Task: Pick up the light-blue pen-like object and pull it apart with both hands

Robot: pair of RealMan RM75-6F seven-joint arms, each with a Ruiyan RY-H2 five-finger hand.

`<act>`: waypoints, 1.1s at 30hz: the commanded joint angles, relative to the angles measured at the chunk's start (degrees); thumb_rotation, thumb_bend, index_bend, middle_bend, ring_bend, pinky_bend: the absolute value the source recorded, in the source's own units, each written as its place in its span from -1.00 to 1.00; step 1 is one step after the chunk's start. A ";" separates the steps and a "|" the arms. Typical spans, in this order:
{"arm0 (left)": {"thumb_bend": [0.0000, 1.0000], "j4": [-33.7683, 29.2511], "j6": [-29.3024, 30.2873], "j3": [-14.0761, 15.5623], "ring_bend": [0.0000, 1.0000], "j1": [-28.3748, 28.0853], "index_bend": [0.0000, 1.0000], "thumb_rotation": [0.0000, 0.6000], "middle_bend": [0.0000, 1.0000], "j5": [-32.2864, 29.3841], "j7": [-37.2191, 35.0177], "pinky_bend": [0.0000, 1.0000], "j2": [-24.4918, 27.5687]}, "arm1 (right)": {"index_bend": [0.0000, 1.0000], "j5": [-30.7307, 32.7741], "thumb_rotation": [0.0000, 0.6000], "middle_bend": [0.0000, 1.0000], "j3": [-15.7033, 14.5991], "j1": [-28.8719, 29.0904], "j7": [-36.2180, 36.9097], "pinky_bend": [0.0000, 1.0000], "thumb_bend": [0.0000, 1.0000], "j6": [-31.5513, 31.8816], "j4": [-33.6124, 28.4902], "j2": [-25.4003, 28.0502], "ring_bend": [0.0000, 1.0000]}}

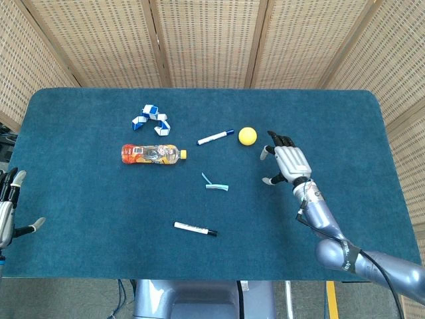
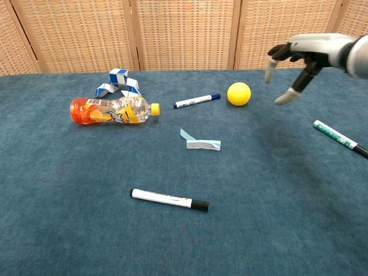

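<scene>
The light-blue pen-like object [image 1: 216, 184] lies near the middle of the bench [image 1: 80, 219], flat on the blue cloth, with a thin blue strip sticking out at its left end. Nothing touches it.

The right robot hand [image 1: 287, 161] hovers above the bench to the right of it, near the yellow ball [image 1: 248, 135]; its fingers are spread apart and it holds nothing. The left robot hand [image 1: 8, 212] is at the left edge of the bench, also with fingers apart and empty.

The step in hand seems to be the reach. To do it well, I think the right robot hand should come down over the thicker right end of the object and pinch it across its short side, leaving the other end free for the left robot hand. The object is small and low, so the fingertips must close very close to the cloth.

The only container is the bottle [image 1: 150, 153], lying on its side left of the object; it has orange content at one end and a yellow cap.
</scene>
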 commanded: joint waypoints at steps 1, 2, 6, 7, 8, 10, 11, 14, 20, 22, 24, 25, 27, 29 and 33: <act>-1.00 -0.08 0.20 -0.04 -1.00 0.10 -1.00 1.00 -1.00 0.11 -0.69 -1.00 0.26 | -0.17 5.80 1.00 -1.00 -0.79 4.21 -6.53 -1.00 -0.75 4.27 1.42 -6.03 -1.00; -1.00 -0.14 0.23 -0.06 -1.00 0.11 -1.00 1.00 -1.00 0.15 -0.89 -1.00 0.35 | -0.17 6.50 1.00 -1.00 -0.78 4.60 -7.09 -1.00 -0.71 4.74 1.70 -6.76 -1.00; -1.00 -0.26 0.37 -0.11 -1.00 0.24 -1.00 1.00 -1.00 0.19 -2.01 -1.00 0.82 | -0.17 9.30 1.00 -1.00 -1.24 6.28 -9.49 -1.00 -0.59 6.05 3.30 -10.20 -1.00; -1.00 -0.22 0.35 -0.10 -1.00 0.25 -1.00 1.00 -1.00 0.20 -2.14 -1.00 0.86 | -0.17 9.53 1.00 -1.00 -1.37 6.49 -9.83 -1.00 -0.59 6.23 3.55 -10.69 -1.00; -1.00 -0.14 0.28 -0.07 -1.00 0.25 -1.00 1.00 -1.00 0.20 -2.31 -1.00 0.90 | -0.17 9.76 1.00 -1.00 -1.58 6.79 -10.31 -1.00 -0.59 6.51 3.92 -11.42 -1.00; -1.00 0.03 -0.04 -0.02 -1.00 0.15 -1.00 1.00 -1.00 0.16 -2.58 -1.00 0.93 | -0.17 10.15 1.00 -1.00 -1.98 7.38 -11.14 -1.00 -0.59 6.92 4.70 -13.02 -1.00; -1.00 0.10 -0.15 -0.01 -1.00 0.09 -1.00 1.00 -1.00 0.18 -2.68 -1.00 0.93 | -0.17 10.24 1.00 -1.00 -2.04 7.58 -11.27 -1.00 -0.59 7.02 4.97 -13.64 -1.00; -1.00 0.27 -0.43 0.03 -1.00 -0.08 -1.00 1.00 -1.00 0.25 -2.88 -1.00 0.94 | -0.14 10.07 1.00 -1.00 -2.10 8.10 -11.41 -1.00 -0.53 7.10 5.80 -15.21 -1.00; -1.00 0.28 -0.69 -0.05 -1.00 -0.20 -1.00 1.00 -1.00 0.08 -3.59 -1.00 0.96 | -0.13 8.46 1.00 -1.00 -2.88 8.46 -10.92 -1.00 -0.50 6.84 8.95 -18.37 -1.00; -1.00 0.35 -0.73 -0.01 -1.00 -0.23 -1.00 1.00 -1.00 0.19 -3.82 -1.00 0.98 | -0.13 8.17 1.00 -1.00 -3.12 8.57 -10.70 -1.00 -0.49 6.44 10.38 -19.57 -1.00; -1.00 0.45 -0.73 0.03 -1.00 -0.24 -1.00 1.00 -1.00 0.25 -3.89 -1.00 0.96 | -0.13 7.93 1.00 -1.00 -3.26 8.71 -10.65 -1.00 -0.48 6.25 11.68 -20.62 -1.00; -1.00 0.49 -0.79 0.04 -1.00 -0.24 -1.00 1.00 -1.00 0.21 -3.96 -1.00 0.96 | -0.13 7.87 1.00 -1.00 -3.37 8.82 -10.75 -1.00 -0.48 6.11 12.47 -21.27 -1.00; -1.00 0.53 -0.91 0.06 -1.00 -0.27 -1.00 1.00 -1.00 0.16 -4.03 -1.00 0.99 | -0.13 8.05 1.00 -1.00 -3.38 9.06 -10.97 -1.00 -0.48 5.87 13.58 -22.33 -1.00; -1.00 0.61 -1.20 0.08 -1.00 -0.36 -1.00 1.00 -1.00 0.03 -4.14 -1.00 0.99 | -0.13 8.21 1.00 -1.00 -3.10 9.37 -11.11 -1.00 -0.48 5.57 14.50 -23.29 -1.00; -1.00 1.01 -1.80 0.02 -1.00 -0.45 -1.00 1.00 -1.00 -0.56 -4.59 -1.00 0.98 | -0.13 8.00 1.00 -1.00 -2.52 9.84 -11.09 -1.00 -0.48 5.16 16.14 -24.64 -1.00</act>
